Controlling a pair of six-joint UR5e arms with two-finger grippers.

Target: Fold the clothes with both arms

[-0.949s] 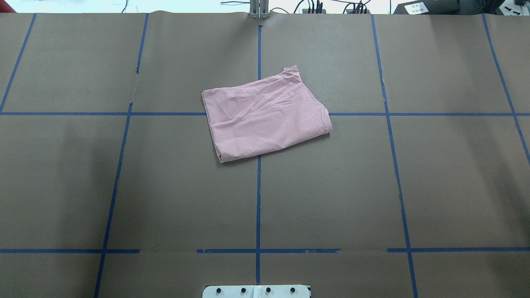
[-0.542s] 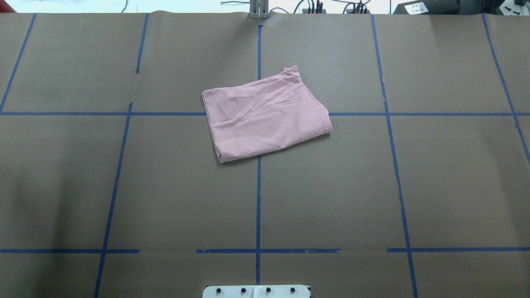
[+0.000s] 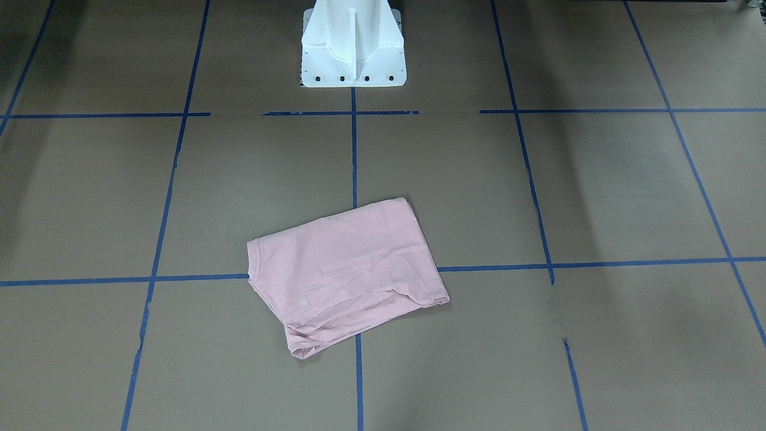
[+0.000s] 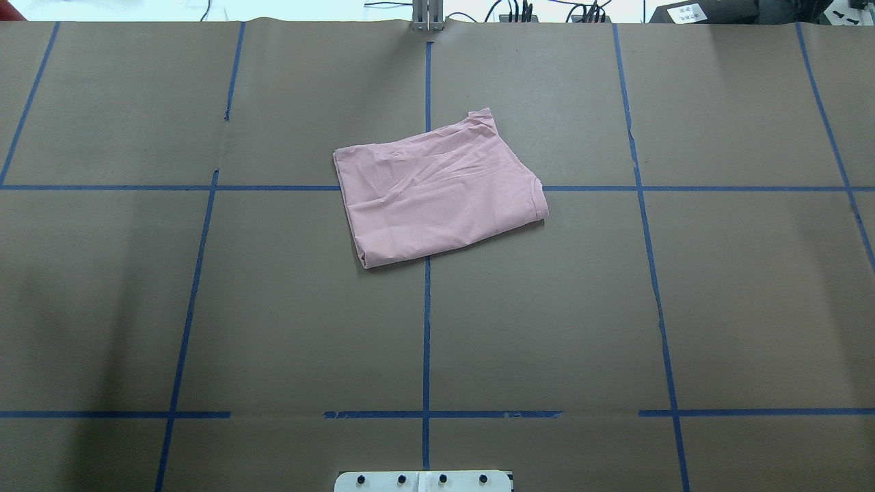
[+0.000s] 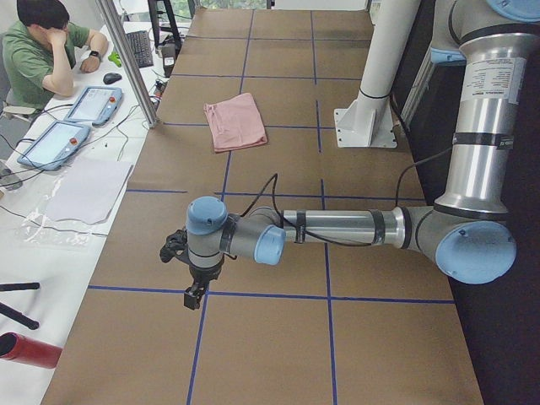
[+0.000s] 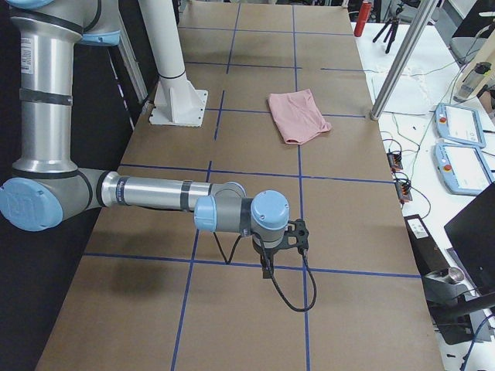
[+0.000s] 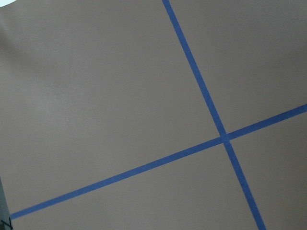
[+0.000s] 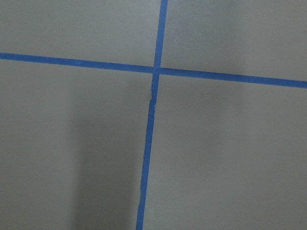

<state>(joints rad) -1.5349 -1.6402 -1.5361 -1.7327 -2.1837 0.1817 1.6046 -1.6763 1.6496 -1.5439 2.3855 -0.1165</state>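
The left arm's black two-finger gripper (image 5: 193, 299) hangs above the bench's left end, well apart from the garment. It shows only in the side view, so I cannot tell whether its jaws are parted or closed.

The pale pink short-sleeved T-shirt (image 4: 441, 198) lies as a compact, slightly skewed rectangle on the brown paper-covered bench (image 4: 205, 307). It sits mid-width across the centre line of the blue tape grid (image 4: 426, 328), nearer the far edge than the white pedestal base (image 3: 353, 54).

The right arm's black two-finger gripper (image 6: 266, 272) hangs over the bench's right end; its jaw state cannot be told either.

Folding looks finished, or one fold short. Any further fold would need both grippers brought in to pinch opposite corners of one shirt edge.

No print shows, only plain pink. The layers beneath are hidden, and both wrist views show only paper and tape.
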